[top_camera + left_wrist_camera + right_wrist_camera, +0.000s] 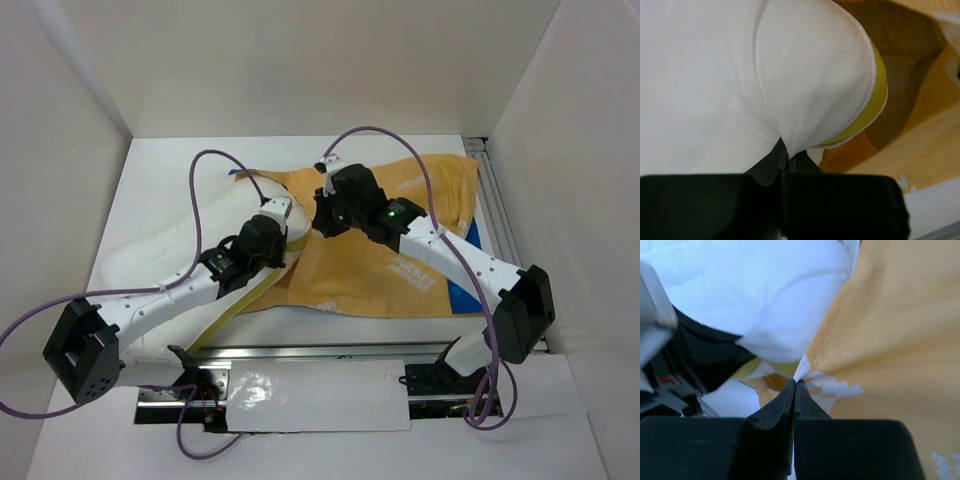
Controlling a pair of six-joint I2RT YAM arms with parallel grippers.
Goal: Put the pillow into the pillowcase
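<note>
Pressed together on a fold of fabric, the left gripper (784, 152) pinches the large, soft white rectangular pillow (740, 75) near one corner. That corner's pale-yellow trim bulges just ahead and to the right of the fingertips, at the shadowed mouth of the big floppy orange-yellow fabric pillowcase (920, 125). The right gripper (795, 385), its jaws likewise closed tight, appears to nip the pillowcase's edge right at its tips, with orange cloth spreading ahead and to its right and the pillow's white corner ahead and to its left. By the look of things the job is barely begun: one corner sits at the mouth (whether it has crossed the hem cannot be told), while from above nearly the whole pillow lies back behind the left gripper, outside the sack, on the white table (160, 168). Left to do, on this evidence: feed the rest of the pillow through the mouth and draw the case over it. The tally: one pillow, one pillowcase (a sliver of blue shows at its edge, beyond the right gripper), and two grippers, each clamped on cloth.
</note>
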